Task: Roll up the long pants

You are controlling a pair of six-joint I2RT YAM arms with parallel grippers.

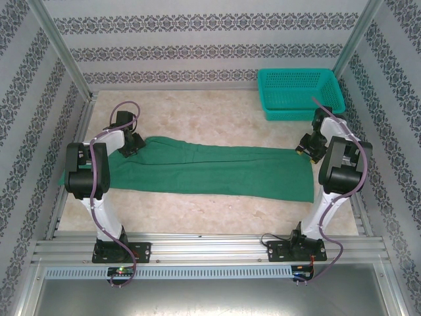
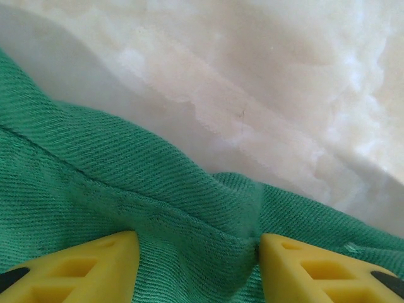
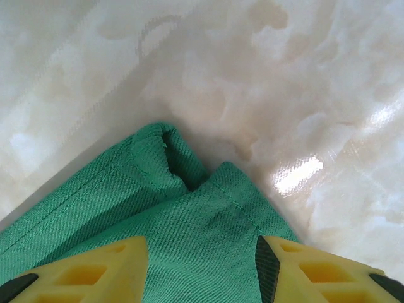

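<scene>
Rolling has not begun: the long pants (image 1: 197, 172) lie flat, full length, across the middle of the table (image 1: 217, 118). The left gripper (image 2: 197, 271), half parted, straddles a crease near their far-left edge. The right gripper (image 3: 202, 265) hangs parted over the far-right hem corner, holding nothing. Both wrist views cut off the fingertips, and the left arm hides the pants' left end.
</scene>
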